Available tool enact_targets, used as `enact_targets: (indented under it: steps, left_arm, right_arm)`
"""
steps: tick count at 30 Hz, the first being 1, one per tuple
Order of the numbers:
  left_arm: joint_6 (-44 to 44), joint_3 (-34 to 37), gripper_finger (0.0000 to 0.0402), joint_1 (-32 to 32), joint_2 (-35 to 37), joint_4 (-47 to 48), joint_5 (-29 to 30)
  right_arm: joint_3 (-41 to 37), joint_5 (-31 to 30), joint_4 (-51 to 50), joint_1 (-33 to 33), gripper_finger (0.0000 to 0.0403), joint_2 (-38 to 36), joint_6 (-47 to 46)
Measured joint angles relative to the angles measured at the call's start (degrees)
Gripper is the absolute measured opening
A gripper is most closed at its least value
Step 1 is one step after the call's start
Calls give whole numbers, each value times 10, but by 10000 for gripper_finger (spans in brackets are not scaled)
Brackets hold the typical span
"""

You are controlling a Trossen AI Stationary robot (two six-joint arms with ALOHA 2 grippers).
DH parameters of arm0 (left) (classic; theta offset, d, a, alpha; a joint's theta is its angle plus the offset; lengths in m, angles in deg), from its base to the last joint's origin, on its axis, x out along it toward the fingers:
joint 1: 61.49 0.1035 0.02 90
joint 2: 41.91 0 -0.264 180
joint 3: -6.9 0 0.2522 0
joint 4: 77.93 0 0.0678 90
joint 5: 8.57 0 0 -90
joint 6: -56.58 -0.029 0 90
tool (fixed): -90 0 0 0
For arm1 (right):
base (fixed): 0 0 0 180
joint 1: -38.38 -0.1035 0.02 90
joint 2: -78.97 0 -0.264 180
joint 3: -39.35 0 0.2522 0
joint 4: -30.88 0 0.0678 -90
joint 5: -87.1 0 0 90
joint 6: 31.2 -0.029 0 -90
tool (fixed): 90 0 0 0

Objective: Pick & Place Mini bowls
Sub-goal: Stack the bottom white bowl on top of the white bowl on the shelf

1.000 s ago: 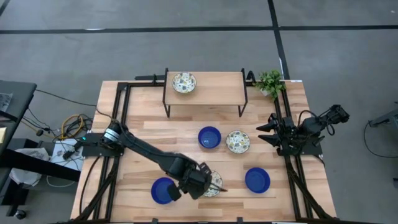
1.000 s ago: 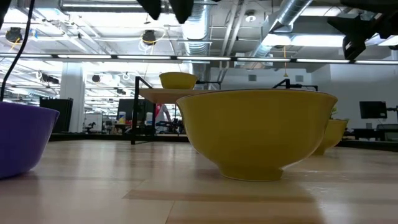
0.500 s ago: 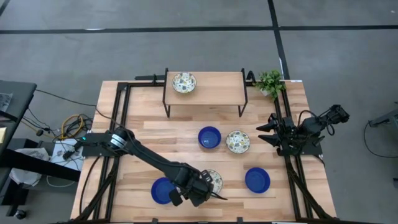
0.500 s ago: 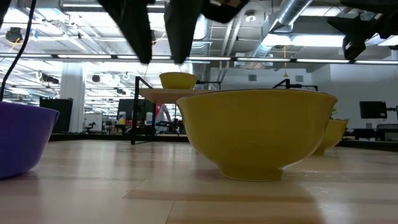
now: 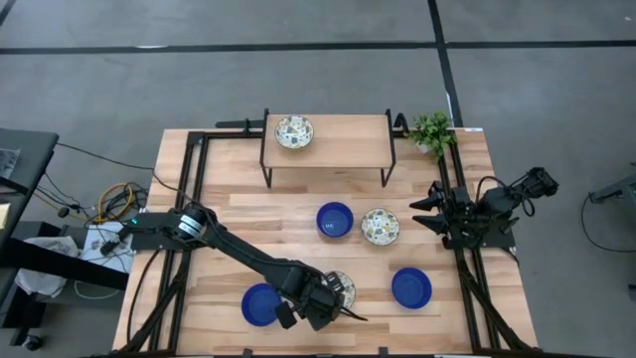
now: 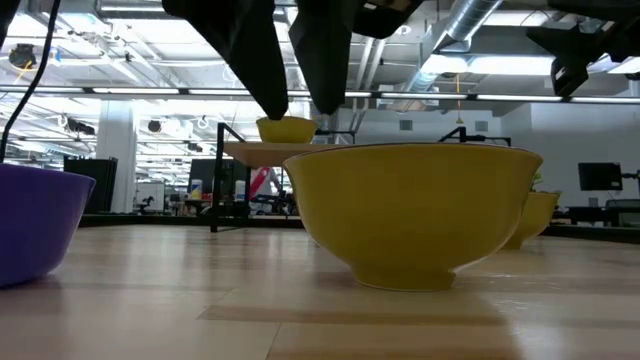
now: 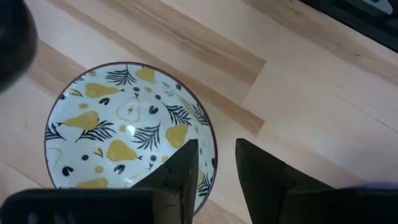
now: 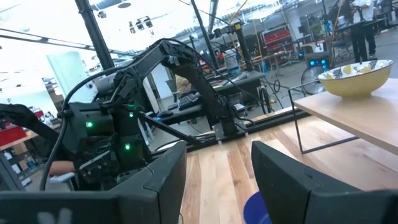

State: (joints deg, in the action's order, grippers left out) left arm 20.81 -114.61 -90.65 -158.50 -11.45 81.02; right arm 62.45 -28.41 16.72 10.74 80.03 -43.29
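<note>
The mini bowls are several small round bowls, some cobalt blue, some white inside with yellow pears and dark leaves. My left gripper (image 5: 336,298) hangs open over a patterned bowl (image 5: 344,285) near the table's near edge. In the left wrist view the gripper (image 7: 214,146) stands astride this bowl's rim (image 7: 210,134), one finger over the inside, one outside. The low view shows the gripper (image 6: 298,110) still above the bowl (image 6: 415,210), which stands on its foot. My right gripper (image 8: 214,168) waits open at the table's right edge (image 5: 429,211).
A blue bowl (image 5: 260,303) sits just left of the left gripper, another (image 5: 410,287) to its right. A blue bowl (image 5: 335,219) and a patterned one (image 5: 380,226) stand mid-table. A patterned bowl (image 5: 293,131) rests on the raised shelf (image 5: 348,144); a potted plant (image 5: 432,129) stands beside it.
My left gripper has come down toward the patterned bowl and shifted slightly toward the table's near edge; in the low view its fingers have dropped from the top of the picture to just above the rim. The bowls have stayed in place.
</note>
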Motion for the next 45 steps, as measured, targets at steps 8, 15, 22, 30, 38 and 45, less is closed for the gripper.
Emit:
enact_targets:
  steps: [8, 15, 22, 30, 38, 45]
  left_arm:
    - [5, 50, 106, 0, 0, -47, -6]
    - [6, 51, 106, 0, 0, -57, 0]
    - [2, 72, 106, 9, 0, -77, -24]
    - [0, 82, 104, 14, 0, -97, -26]
    - [-16, 83, 35, 20, 0, -104, -27]
    - [0, 111, 17, 22, 5, -155, -22]
  right_arm:
    - [0, 0, 0, 0, 170, 0, 0]
    - [0, 0, 0, 0, 170, 0, 0]
    - [0, 0, 0, 0, 170, 0, -5]
    - [0, 0, 0, 0, 170, 0, -70]
    - [0, 0, 0, 0, 170, 0, -80]
    - [0, 0, 0, 0, 170, 0, -80]
